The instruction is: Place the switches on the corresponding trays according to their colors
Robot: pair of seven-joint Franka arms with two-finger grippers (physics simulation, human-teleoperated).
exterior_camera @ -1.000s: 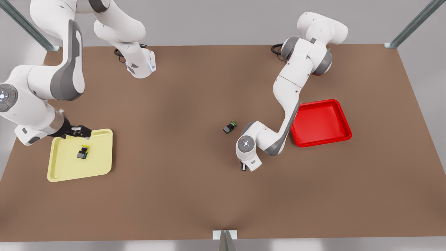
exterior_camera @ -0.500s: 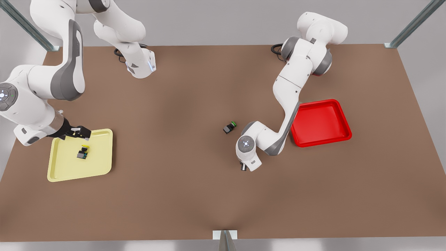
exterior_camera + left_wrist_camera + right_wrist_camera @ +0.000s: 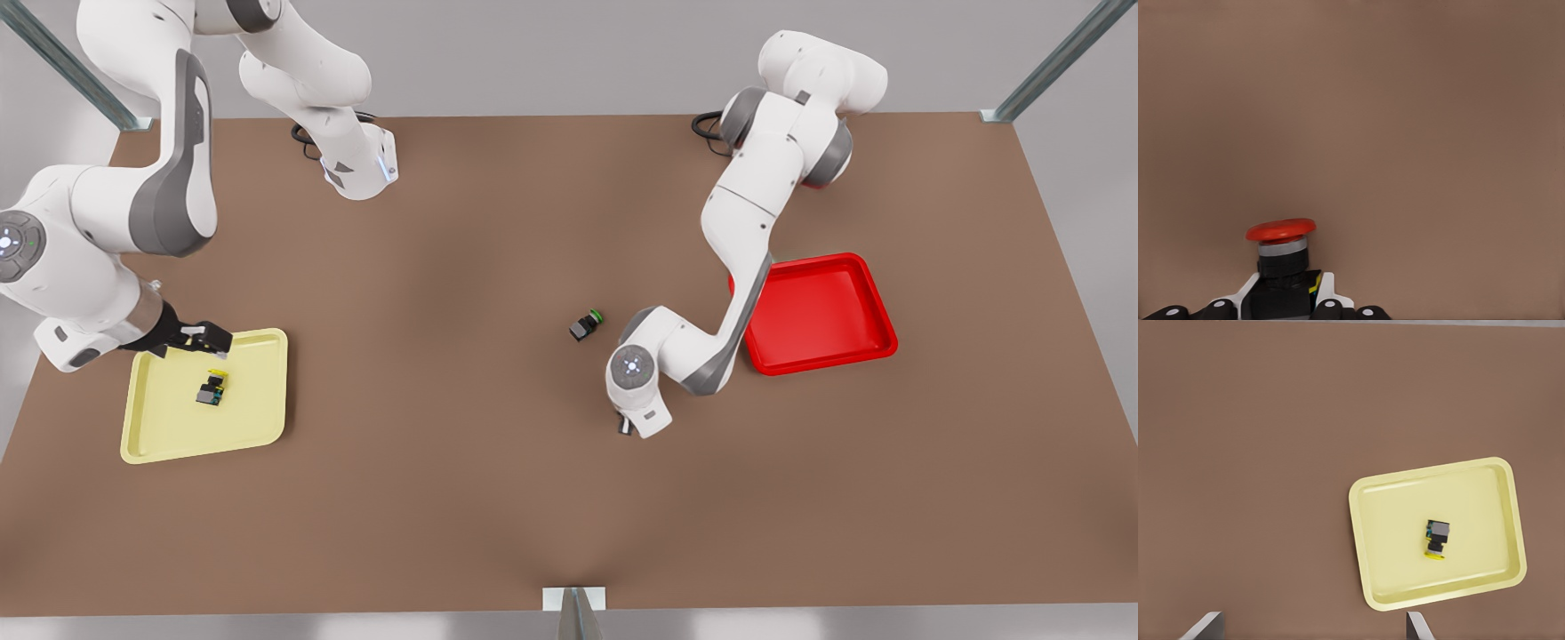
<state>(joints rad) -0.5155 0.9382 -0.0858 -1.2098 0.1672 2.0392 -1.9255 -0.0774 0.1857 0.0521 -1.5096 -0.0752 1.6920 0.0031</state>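
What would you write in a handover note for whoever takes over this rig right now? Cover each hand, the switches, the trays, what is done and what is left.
Left hand: shut on the red-capped switch, low over the bare table, short of the red tray.
Right hand: open, holding nothing, above the far edge of the yellow tray.
Done: the yellow-capped switch lies inside the yellow tray.
Left: carry the red-capped switch to the red tray and release it there.
The green-capped switch lies on the table near the left arm; leave it alone.
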